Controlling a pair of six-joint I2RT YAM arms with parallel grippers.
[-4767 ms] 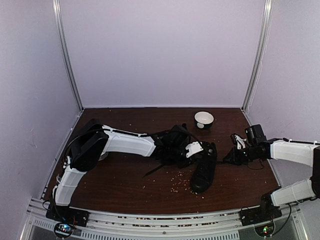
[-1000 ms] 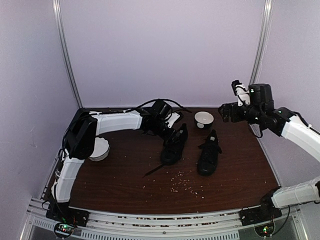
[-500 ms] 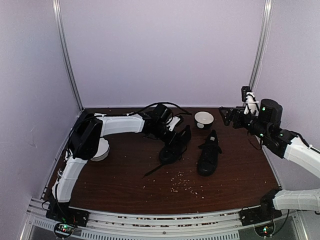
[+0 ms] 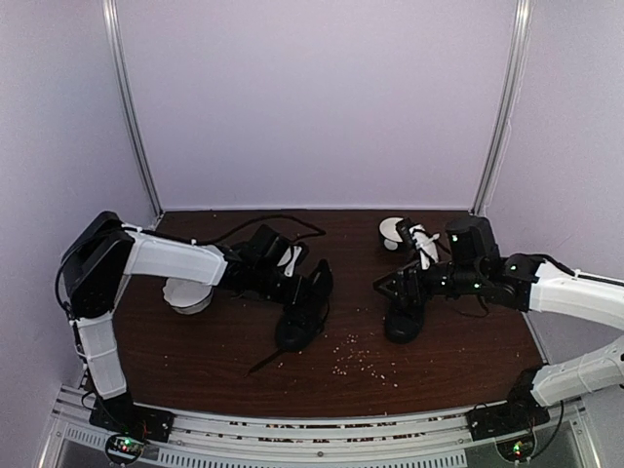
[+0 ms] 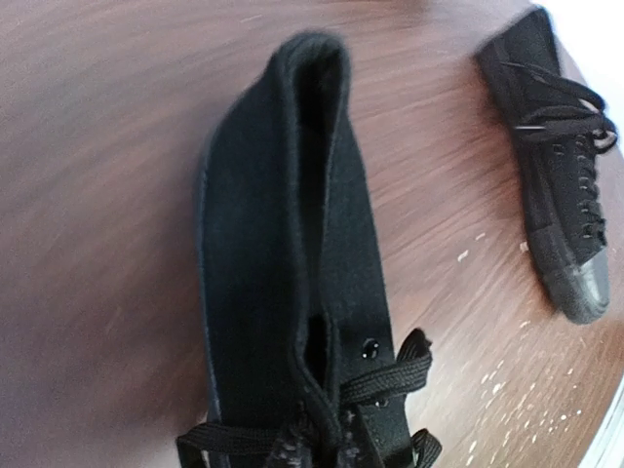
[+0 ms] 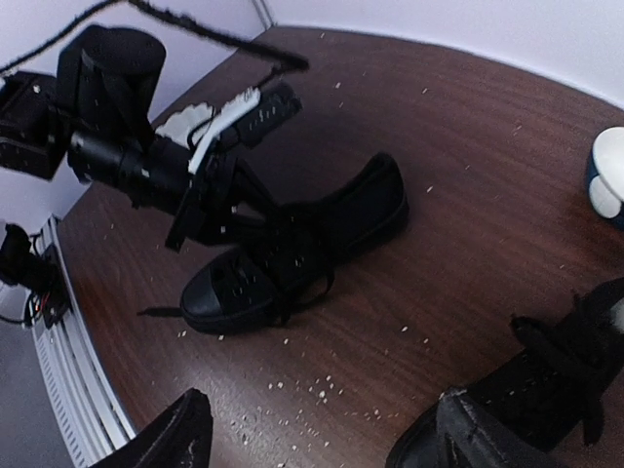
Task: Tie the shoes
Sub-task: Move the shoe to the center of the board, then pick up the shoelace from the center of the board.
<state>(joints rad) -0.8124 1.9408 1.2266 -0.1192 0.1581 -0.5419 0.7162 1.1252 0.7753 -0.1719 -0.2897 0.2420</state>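
Observation:
Two black shoes lie on the brown table. The left shoe (image 4: 297,327) points its toe at the near edge, and my left gripper (image 4: 295,285) sits shut on it at the laces. In the left wrist view that shoe (image 5: 273,244) fills the middle, with my gripper (image 5: 312,453) closed among its laces at the bottom edge. The right shoe (image 4: 402,322) lies under my right gripper (image 4: 395,285), which hangs well above it. Seen from the right wrist, the gripper (image 6: 331,439) is open with only table between its fingers (image 6: 185,434), and the right shoe (image 6: 565,375) lies beside them.
One white bowl (image 4: 185,292) stands beside the left arm and another white bowl (image 4: 393,229) sits at the back behind the right gripper. Pale crumbs (image 4: 356,359) are scattered near the front. A loose lace end (image 4: 263,361) trails from the left shoe.
The left gripper has pulled the left shoe to the left and nearer. The right arm has risen and now hangs well above the right shoe.

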